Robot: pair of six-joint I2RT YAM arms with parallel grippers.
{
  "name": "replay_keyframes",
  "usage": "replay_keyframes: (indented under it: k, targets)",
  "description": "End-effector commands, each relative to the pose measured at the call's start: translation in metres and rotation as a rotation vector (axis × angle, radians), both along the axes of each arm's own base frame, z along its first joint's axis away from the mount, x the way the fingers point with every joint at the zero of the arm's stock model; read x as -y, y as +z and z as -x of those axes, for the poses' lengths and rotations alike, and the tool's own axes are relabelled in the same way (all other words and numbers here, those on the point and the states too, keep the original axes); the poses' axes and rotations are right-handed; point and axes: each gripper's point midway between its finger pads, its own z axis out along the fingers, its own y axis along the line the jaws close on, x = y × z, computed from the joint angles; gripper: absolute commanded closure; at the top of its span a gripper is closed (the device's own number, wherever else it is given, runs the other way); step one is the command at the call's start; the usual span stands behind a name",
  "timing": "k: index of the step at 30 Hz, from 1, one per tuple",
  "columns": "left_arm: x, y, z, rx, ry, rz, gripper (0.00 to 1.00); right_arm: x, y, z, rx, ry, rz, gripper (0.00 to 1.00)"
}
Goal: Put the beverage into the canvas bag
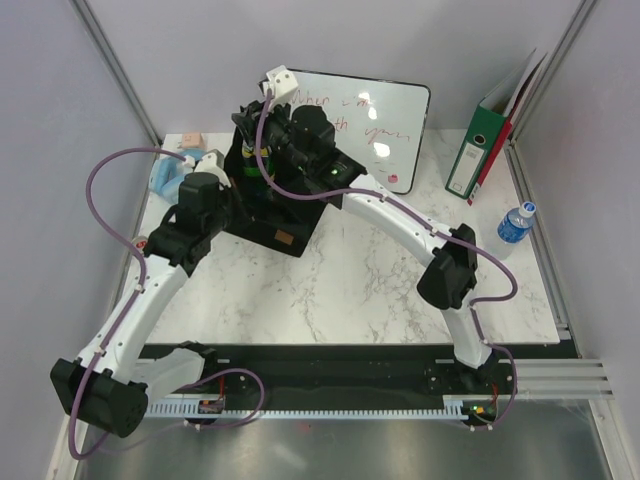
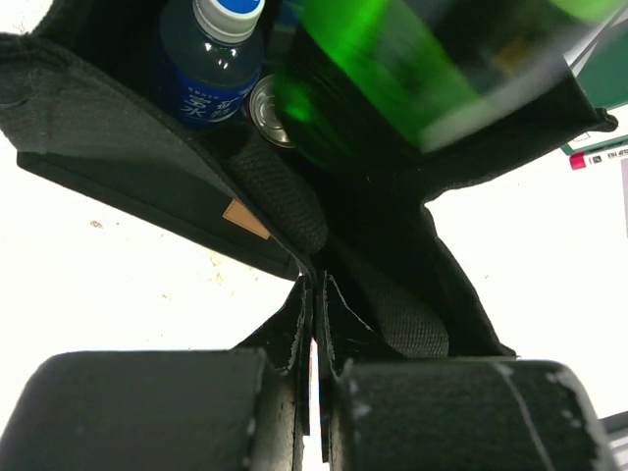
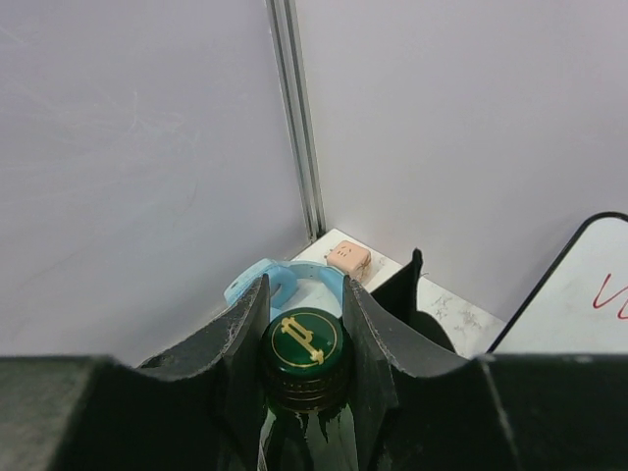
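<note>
The black canvas bag (image 1: 285, 222) stands at the back left of the table, its tan label (image 1: 284, 238) facing me. My left gripper (image 1: 233, 192) is shut on the bag's rim fabric (image 2: 316, 294) and holds the mouth open. My right gripper (image 1: 288, 148) hangs above the bag, shut on the neck of a green glass bottle (image 3: 300, 341) with a gold-marked cap. In the left wrist view the bottle's body (image 2: 392, 78) is tilted in the bag's mouth. Inside lie a blue-labelled water bottle (image 2: 211, 69) and a can (image 2: 267, 98).
Another water bottle (image 1: 516, 222) stands at the right table edge. A green binder (image 1: 480, 150) and a whiteboard (image 1: 370, 120) lean at the back. A light-blue object (image 1: 168, 180) and a peach cube (image 1: 190, 140) lie in the back left corner.
</note>
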Motion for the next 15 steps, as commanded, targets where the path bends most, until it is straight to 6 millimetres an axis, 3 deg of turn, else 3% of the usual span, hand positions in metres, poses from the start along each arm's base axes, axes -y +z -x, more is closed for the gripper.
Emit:
replay_keyframes:
  k: [1, 7, 8, 15]
  targets:
    - [0.004, 0.010, 0.004, 0.025, -0.020, 0.032, 0.98, 0.018, 0.092, 0.015, 0.200, 0.003, -0.200, 1.00]
    - [0.004, 0.009, 0.005, 0.024, -0.021, 0.029, 0.98, 0.019, 0.088, 0.011, 0.225, -0.026, -0.178, 1.00]
    - [0.003, 0.010, 0.005, 0.025, -0.020, 0.030, 0.98, 0.018, 0.076, 0.007, 0.216, -0.033, -0.154, 1.00]
    - [0.003, 0.012, 0.006, 0.030, -0.023, 0.026, 0.98, 0.027, 0.066, 0.006, 0.256, -0.084, -0.074, 1.00]
